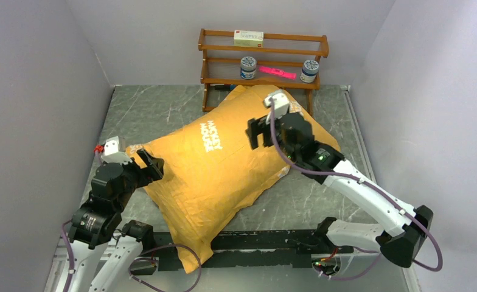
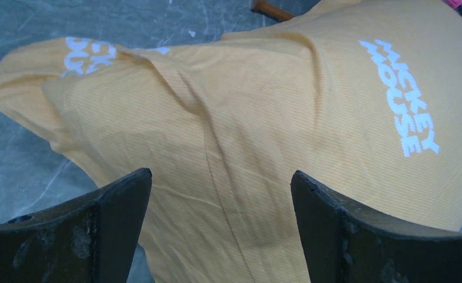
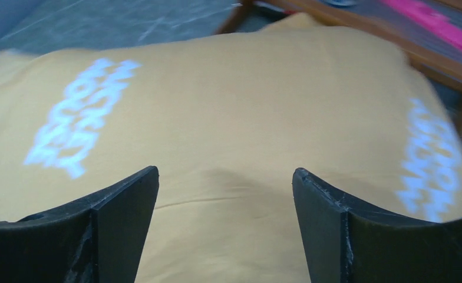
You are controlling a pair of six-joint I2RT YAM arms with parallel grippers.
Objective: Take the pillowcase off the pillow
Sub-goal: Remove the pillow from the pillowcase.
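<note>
Risk | left pincer (image 1: 149, 163) and right pincer (image 1: 257, 131) both apart, empty | you may pinch pillow through pillowcase (image 1: 212, 173), dragging both.

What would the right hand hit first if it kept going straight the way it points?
Most likely the orange pillowcase, which fills the view just ahead of the open right hand. The wooden shelf stands farther back, though depth is unclear.
</note>
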